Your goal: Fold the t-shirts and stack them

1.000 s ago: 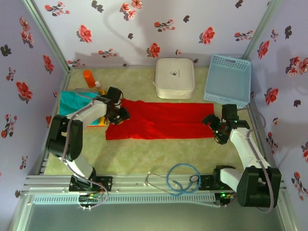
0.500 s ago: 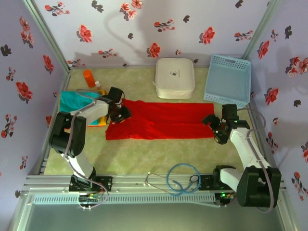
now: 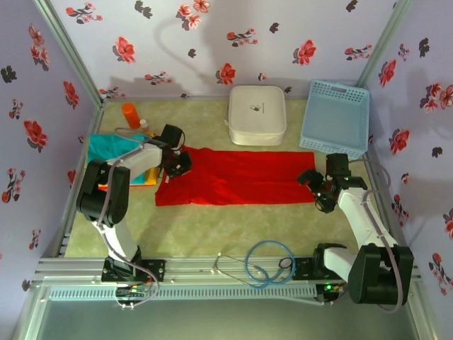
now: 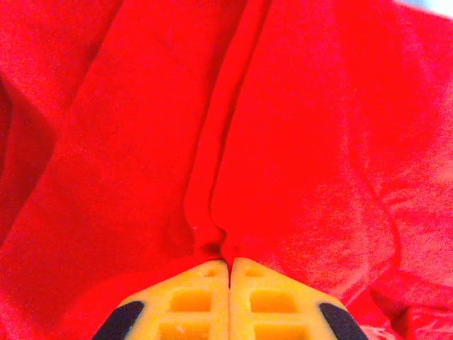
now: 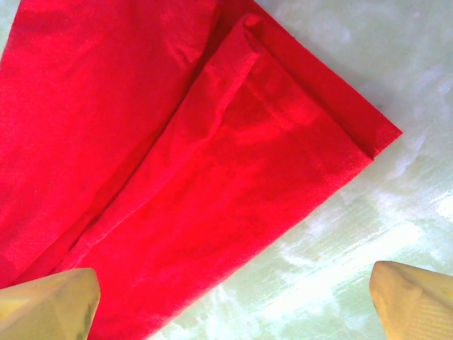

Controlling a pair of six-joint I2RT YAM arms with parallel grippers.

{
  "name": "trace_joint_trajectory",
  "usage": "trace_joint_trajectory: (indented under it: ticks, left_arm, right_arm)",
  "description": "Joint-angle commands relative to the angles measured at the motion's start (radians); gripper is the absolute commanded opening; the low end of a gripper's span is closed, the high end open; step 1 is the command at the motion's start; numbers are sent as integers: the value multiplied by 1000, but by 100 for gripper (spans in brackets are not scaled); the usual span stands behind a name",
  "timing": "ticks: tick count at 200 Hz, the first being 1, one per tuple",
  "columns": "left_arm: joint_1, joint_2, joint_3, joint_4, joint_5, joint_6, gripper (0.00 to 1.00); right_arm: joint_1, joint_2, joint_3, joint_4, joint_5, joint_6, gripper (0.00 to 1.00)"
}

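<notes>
A large red t-shirt (image 3: 233, 177) lies folded into a long band across the middle of the mat. My left gripper (image 3: 175, 163) is at its left end. In the left wrist view the yellow fingers (image 4: 198, 297) are pressed together with a ridge of the red t-shirt (image 4: 297, 142) pinched between their tips. My right gripper (image 3: 317, 186) hovers open over the shirt's right end. Its two fingertips (image 5: 49, 304) stand wide apart above the folded corner of the red t-shirt (image 5: 177, 163) and bare mat. A teal t-shirt (image 3: 106, 147) lies at the left, with yellow cloth (image 3: 145, 173) at its near edge.
A white rounded case (image 3: 257, 115) and a light blue lattice basket (image 3: 334, 117) stand at the back right. An orange bottle (image 3: 132, 115) stands at the back left. A blue cable loop (image 3: 267, 263) lies on the front rail. Patterned walls enclose the mat.
My left gripper has closed from partly open onto the red cloth and shifted slightly toward the back. The right arm has not moved.
</notes>
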Motion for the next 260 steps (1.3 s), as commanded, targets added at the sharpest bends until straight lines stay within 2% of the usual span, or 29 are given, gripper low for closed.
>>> trace_joint_trajectory:
  ticks: [1,24,115,135,155,179,196,214,225,244,260]
  left_arm:
    - [-13,-15,59,-40,-32,18,2]
    - [-31,0,125,-66,-50,40,2]
    - [-80,222,450,-187,-68,124,3]
    - [-90,254,488,-195,-74,135,9]
    - [-108,288,528,-201,-79,163,20]
    - [-126,312,584,-280,-102,216,40]
    - [-124,244,521,-306,-134,232,47]
    - [-112,105,376,-290,-148,228,50]
    - [-97,14,277,-286,-143,221,50]
    - [-63,-141,110,-292,-128,210,46]
    - [-20,-258,-20,-303,-85,201,44]
  right_arm:
    - [6,10,21,-36,20,-18,98]
    - [5,14,45,-54,28,-32,98]
    - [2,33,74,-84,36,-68,98]
    - [2,36,70,-83,34,-71,98]
    - [2,31,65,-88,50,-67,99]
    - [0,33,54,-71,62,-74,99]
    - [-4,59,69,-94,97,-94,99]
    - [-20,82,74,-114,145,-115,93]
    - [-42,92,68,-116,154,-121,90]
    - [-81,95,48,-117,161,-123,78]
    - [-101,97,28,-98,161,-123,75]
